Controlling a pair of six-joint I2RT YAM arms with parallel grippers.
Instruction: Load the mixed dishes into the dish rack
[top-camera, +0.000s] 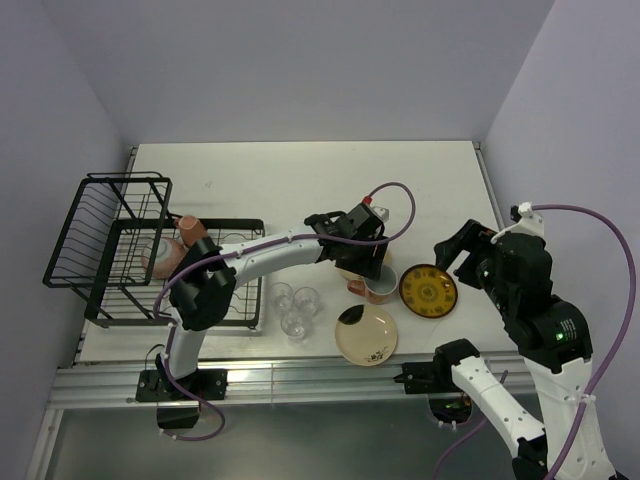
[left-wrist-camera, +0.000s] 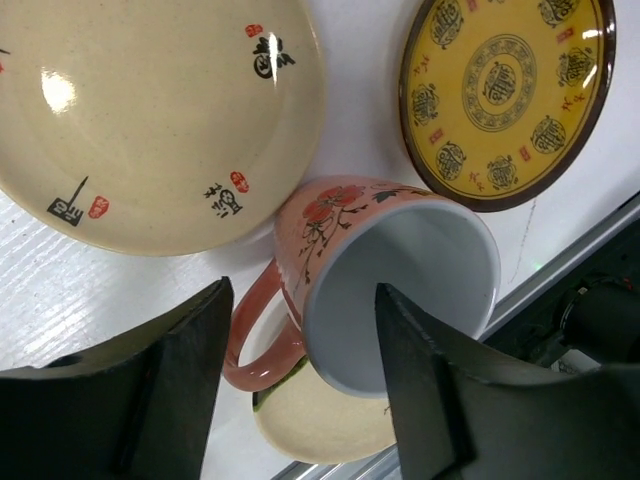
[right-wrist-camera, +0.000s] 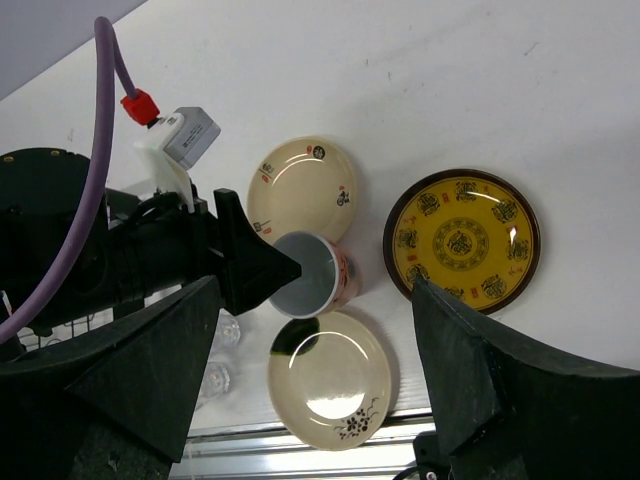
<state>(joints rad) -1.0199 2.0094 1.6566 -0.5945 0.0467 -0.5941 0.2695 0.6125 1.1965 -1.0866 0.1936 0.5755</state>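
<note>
A pink mug (left-wrist-camera: 400, 270), white inside and painted with a red flower on dark twigs, stands mouth up on the white counter (top-camera: 300, 175). It is near the front edge, right of the middle. A back cream plate (right-wrist-camera: 302, 188) lies behind it, a front cream plate (right-wrist-camera: 330, 378) lies before it, and a yellow plate (right-wrist-camera: 462, 240) with a dark rim lies just to its right.

The left gripper (left-wrist-camera: 300, 295) is spread wide and grips nothing. One finger is outside by the handle and the other is over the mouth. The right gripper (right-wrist-camera: 313, 300) hangs above, also wide apart and empty.

Three clear glasses (top-camera: 306, 300) stand to the left of the mug. At the left edge, a black wire rack (top-camera: 110, 215) holds a second pink mug (top-camera: 190, 227).
</note>
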